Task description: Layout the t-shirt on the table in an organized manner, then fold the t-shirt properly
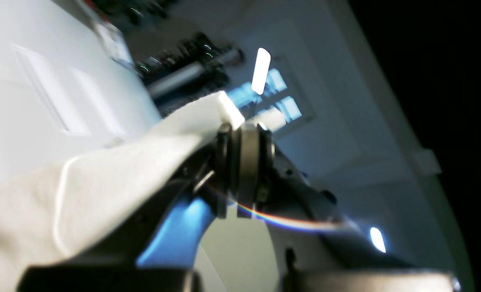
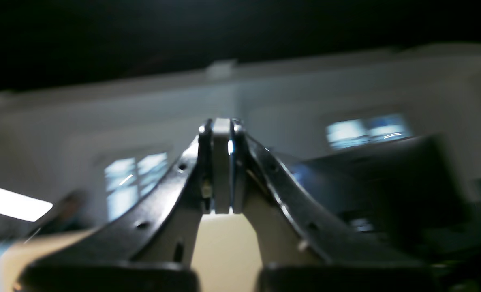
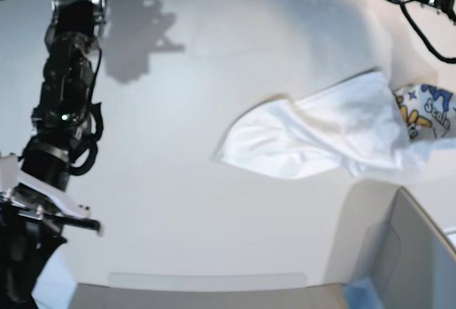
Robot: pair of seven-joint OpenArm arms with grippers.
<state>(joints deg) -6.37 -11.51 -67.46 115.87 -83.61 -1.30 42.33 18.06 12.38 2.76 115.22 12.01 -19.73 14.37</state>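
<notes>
The white t-shirt (image 3: 320, 134) lies bunched on the right half of the white table (image 3: 214, 60). Its colourful print (image 3: 427, 113) shows at the right edge, where the cloth runs out of the base view. In the left wrist view my left gripper (image 1: 244, 127) is shut on a fold of the t-shirt (image 1: 102, 182). A small white tip of cloth pokes past the fingertips. My right gripper (image 2: 222, 123) is shut with nothing between its fingers. The right arm (image 3: 64, 95) stands along the table's left side, far from the shirt.
A grey box-like corner piece (image 3: 413, 252) sits at the bottom right, just below the shirt. Parts of the left arm and a black cable (image 3: 420, 3) show at the top right corner. The room's grey wall borders darkness in the left wrist view.
</notes>
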